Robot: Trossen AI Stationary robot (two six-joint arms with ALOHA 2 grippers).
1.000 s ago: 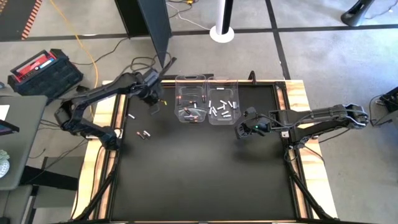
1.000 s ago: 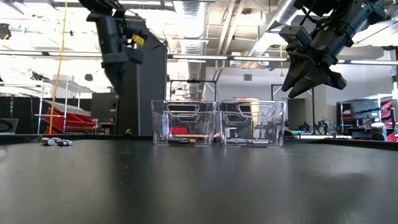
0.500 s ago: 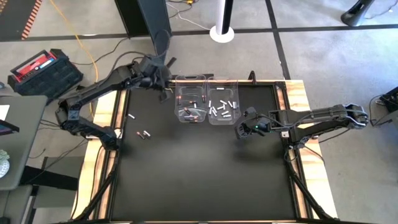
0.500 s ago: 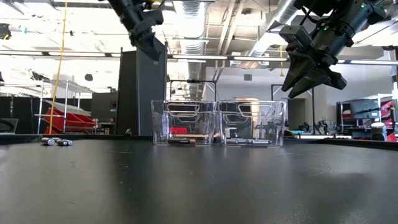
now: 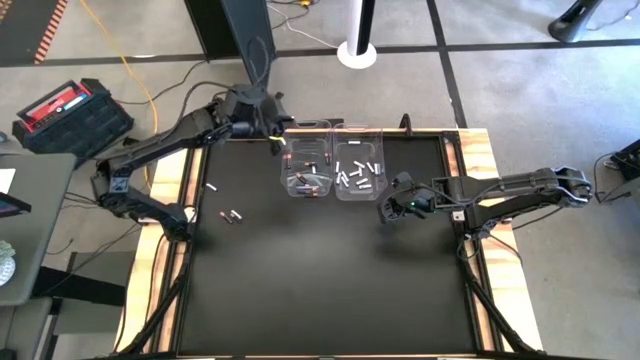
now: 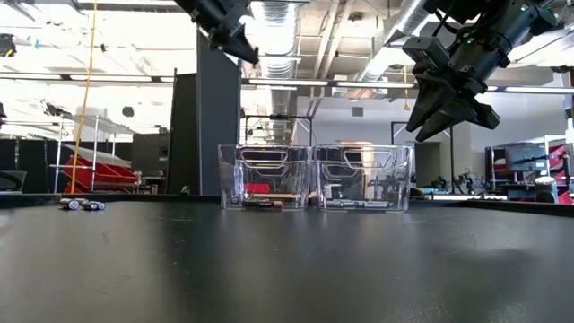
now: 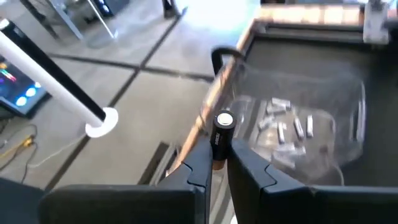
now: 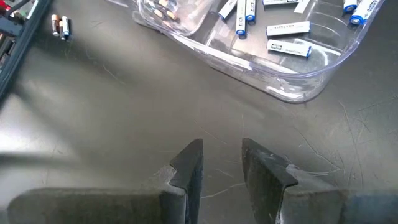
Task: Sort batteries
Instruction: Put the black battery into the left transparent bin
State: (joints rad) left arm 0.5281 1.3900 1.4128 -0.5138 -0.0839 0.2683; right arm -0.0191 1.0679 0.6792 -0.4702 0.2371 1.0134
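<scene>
High view: the left gripper [image 5: 279, 135] sits in the upper-middle of the frame, just at the upper-left corner of the left bin [image 5: 307, 170], with the right bin [image 5: 359, 172] touching that bin's right side. The left bin holds dark cells, the right bin white ones. Three loose batteries [image 5: 231, 216] lie on the mat [image 5: 320, 290] at left, one apart above the other two, well away from both grippers. The right gripper [image 5: 384, 213] waits to the lower right of the bins.

Low view: the left gripper [image 6: 240, 40] hangs high at upper centre-left, above and left of the left bin [image 6: 265, 177]. The right gripper [image 6: 446, 112] hovers at upper right with its fingers parted on nothing. Loose cells [image 6: 82, 205] lie at far left on the mat.

Left wrist view: the fingers are pinched narrowly on a dark battery [image 7: 221, 132], held on end with its long axis standing across the fingers and its silver cap pointing up towards the camera. The bin of white cells [image 7: 292, 134] lies ahead and to the right of it. By its colour, the drop probably belongs in the dark-cell bin, so the gripper needs to be over that one.

Right wrist view: the right fingers [image 8: 189, 163] stand moderately apart and empty above bare mat. The white-cell bin [image 8: 273, 37] lies ahead at top, and two loose cells [image 8: 60, 25] show at upper left.
</scene>
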